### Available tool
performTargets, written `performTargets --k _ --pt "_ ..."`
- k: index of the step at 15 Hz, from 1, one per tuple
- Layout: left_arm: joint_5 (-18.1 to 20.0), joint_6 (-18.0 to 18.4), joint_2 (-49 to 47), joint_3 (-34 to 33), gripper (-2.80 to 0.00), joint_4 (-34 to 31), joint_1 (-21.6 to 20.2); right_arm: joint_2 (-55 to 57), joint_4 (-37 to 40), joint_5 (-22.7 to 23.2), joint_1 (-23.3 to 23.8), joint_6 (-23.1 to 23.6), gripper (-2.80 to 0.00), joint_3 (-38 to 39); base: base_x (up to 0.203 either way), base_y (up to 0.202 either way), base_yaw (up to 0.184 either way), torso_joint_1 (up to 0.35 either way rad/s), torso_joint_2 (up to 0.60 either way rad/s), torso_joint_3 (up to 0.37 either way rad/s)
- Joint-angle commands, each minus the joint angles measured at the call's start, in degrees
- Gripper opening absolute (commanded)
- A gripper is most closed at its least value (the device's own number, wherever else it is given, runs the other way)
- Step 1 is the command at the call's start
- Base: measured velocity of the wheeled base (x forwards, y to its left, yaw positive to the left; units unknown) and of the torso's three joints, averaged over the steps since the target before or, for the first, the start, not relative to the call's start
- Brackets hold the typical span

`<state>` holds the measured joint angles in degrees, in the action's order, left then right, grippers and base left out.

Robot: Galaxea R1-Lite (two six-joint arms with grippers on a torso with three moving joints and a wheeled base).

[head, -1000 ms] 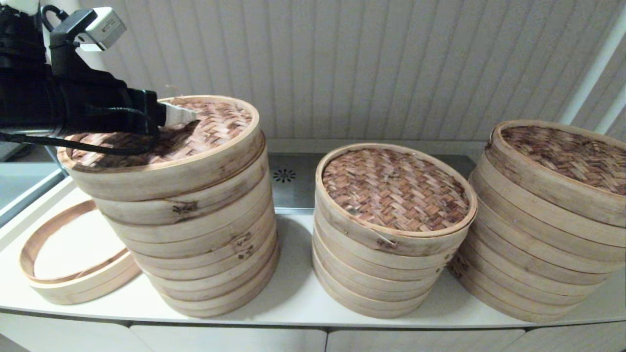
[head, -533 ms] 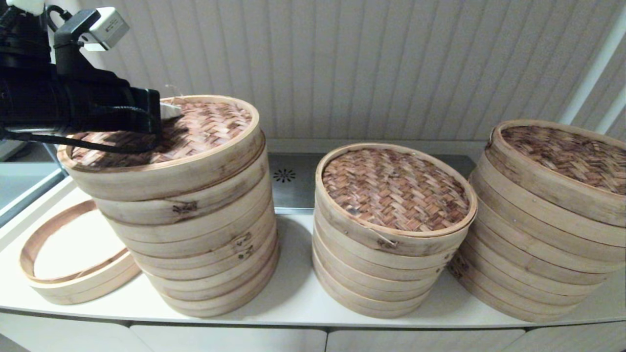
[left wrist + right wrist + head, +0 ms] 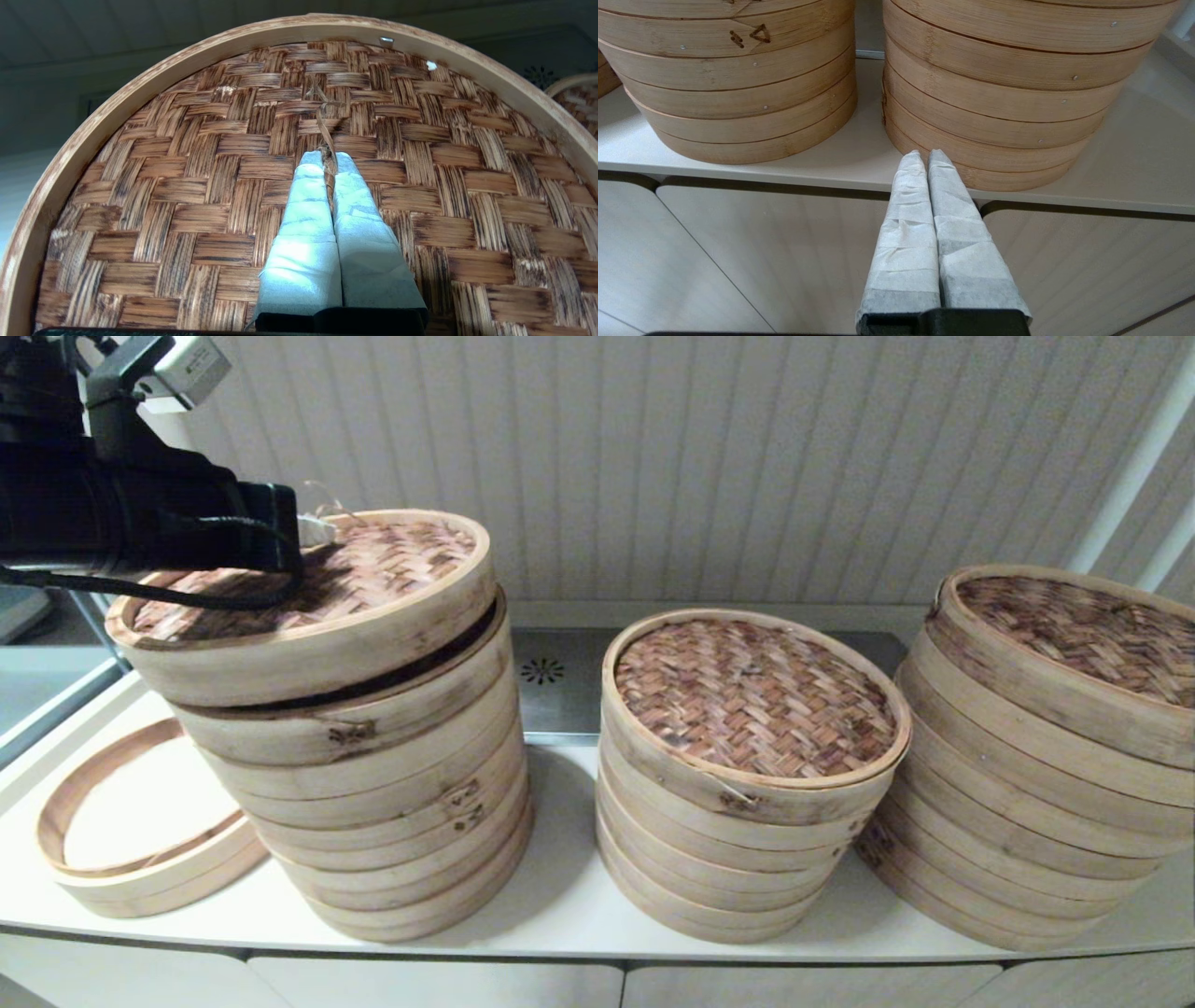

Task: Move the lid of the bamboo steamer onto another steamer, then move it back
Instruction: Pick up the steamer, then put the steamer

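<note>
The bamboo steamer lid (image 3: 373, 574), with pinkish-tan herringbone weave and a plain pale rim, hangs tilted just above the tall left steamer stack (image 3: 392, 784), a dark gap showing under its right side. My left gripper (image 3: 313, 529) is over the lid's middle, shut on its thin loop handle (image 3: 325, 122). In the left wrist view the white-wrapped fingers (image 3: 303, 210) pinch the handle strand against the lid (image 3: 187, 186). My right gripper (image 3: 924, 156) is shut on nothing, low in front of the counter edge and outside the head view.
A shorter steamer stack with a darker woven lid (image 3: 754, 695) stands in the middle, and a tall stack (image 3: 1027, 803) at the right. An empty steamer ring (image 3: 140, 873) lies at the far left on the white counter (image 3: 560, 905). A slatted wall rises behind.
My left gripper drew back a little over the lid and closed on the loop handle, then rose. The lid has lifted off the left stack, opening a gap under it.
</note>
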<state>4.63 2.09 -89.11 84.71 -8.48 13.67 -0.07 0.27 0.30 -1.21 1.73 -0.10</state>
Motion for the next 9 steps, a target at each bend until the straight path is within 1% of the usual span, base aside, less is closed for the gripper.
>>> performTargets --k 1,3,6,9 --pt "-0.06 -0.15 0.62 0.73 -2.8 0.05 -0.14 -0.1 0.0 0.05 -0.02 0.03 -2.8 0.01 0.0 0.0 0.0 0.0 0.0 0.0" --pt "-0.06 -0.07 0.97 0.98 -2.8 -0.13 -1.17 -0.1 0.0 -0.03 -0.02 0.03 -2.8 0.01 0.0 0.0 0.0 0.0 0.0 0.0" --pt "-0.06 0.01 1.8 1.42 -2.8 -0.32 -4.1 -0.1 0.0 0.05 -0.02 0.03 -2.8 0.01 0.0 0.0 0.0 0.0 0.0 0.0" --pt "0.46 0.02 3.17 1.46 -2.8 -1.93 -8.99 -0.1 0.0 0.05 -0.02 0.03 -2.8 0.01 0.0 0.0 0.0 0.0 0.0 0.0"
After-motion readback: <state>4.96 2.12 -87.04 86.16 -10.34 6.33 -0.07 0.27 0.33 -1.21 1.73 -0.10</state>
